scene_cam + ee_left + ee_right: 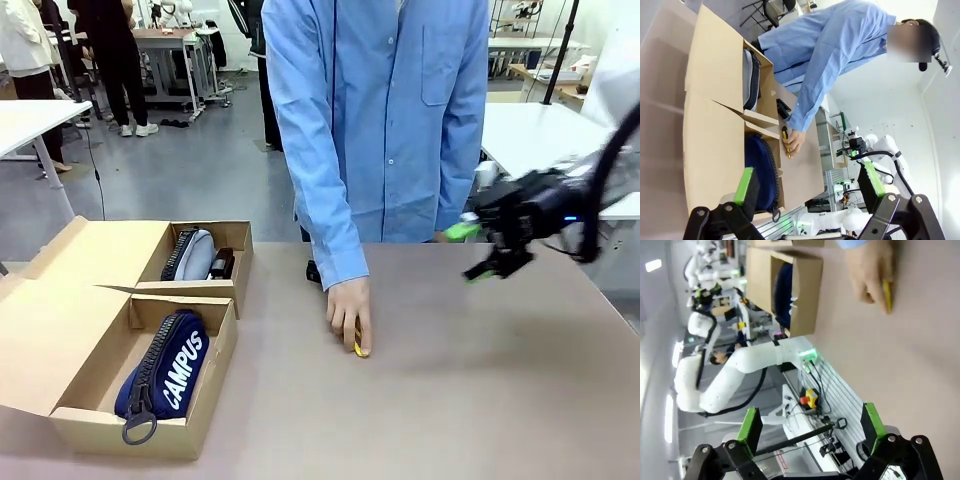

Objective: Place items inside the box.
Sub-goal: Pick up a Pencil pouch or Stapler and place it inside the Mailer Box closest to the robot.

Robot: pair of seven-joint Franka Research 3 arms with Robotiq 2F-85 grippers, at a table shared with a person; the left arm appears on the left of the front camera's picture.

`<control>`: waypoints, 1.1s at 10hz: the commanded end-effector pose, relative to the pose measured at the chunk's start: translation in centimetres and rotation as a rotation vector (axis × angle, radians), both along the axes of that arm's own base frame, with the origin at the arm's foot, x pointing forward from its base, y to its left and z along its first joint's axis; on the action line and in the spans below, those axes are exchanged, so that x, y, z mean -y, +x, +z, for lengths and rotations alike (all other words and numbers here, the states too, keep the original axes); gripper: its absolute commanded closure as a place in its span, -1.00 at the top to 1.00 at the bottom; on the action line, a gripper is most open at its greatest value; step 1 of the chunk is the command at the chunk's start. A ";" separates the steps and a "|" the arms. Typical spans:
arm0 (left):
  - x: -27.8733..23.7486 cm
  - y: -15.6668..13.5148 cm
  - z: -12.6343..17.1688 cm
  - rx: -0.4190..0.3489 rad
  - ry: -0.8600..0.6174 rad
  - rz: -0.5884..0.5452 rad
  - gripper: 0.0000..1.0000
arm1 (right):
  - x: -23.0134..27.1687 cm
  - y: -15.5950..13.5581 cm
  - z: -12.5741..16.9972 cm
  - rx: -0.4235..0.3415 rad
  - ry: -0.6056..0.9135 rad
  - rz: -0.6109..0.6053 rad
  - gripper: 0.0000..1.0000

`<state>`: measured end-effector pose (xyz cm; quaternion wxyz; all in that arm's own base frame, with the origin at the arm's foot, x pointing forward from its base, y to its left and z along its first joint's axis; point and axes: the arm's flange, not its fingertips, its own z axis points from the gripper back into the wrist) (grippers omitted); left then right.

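**A:** What sits closest to the camera?

**B:** One tan cardboard box (130, 435) at the near left of the table (450, 390). Its flap lid (50, 340) is folded open to the left. One navy pouch (170, 365) lettered "CAMPUS" lies inside it.

**A:** Which way does the pouch run?

**B:** Its long axis follows the box's length, from the near side to the far side, leaning slightly right. The zip ring is at the near end, by the box's front wall. The white letters read from the near end toward the far end.

**A:** How many boxes in all?

**B:** Two. A second, shorter box (190, 290) sits just behind the first. It holds one grey and black zip case (192, 255) and one small black object (222, 264); I cannot tell what that object is.

**A:** Is anything loose on the table?

**B:** One yellow utility knife (358, 345), near the table's middle. A person's hand (348, 305) rests on top of it. The knife's long axis runs near to far, and its near tip shows past the fingertips, pointing toward the robot's side.

**A:** And the end effectors?

**B:** Two. The right end effector (472, 252) hangs over the table's far right, well apart from the knife, with its jaws wide apart and empty. The left end effector (808, 184), seen in its wrist view, faces the box and pouch with its fingers spread wide, gripping nothing.
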<state>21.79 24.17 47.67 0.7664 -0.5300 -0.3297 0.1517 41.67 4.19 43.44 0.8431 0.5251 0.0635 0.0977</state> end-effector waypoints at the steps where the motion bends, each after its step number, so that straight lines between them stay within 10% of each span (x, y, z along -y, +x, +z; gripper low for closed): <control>1: 0.0 0.0 0.1 0.030 -0.008 0.001 1.00 | 11.7 -8.4 2.7 0.160 0.060 -0.147 1.00; 4: 0.0 0.0 0.1 0.030 -0.008 0.001 1.00 | 16.5 -17.8 2.1 0.368 0.096 -0.455 1.00; 11: 0.0 0.0 0.1 0.030 -0.008 0.001 1.00 | 12.2 -13.9 1.8 0.348 0.034 -0.477 1.00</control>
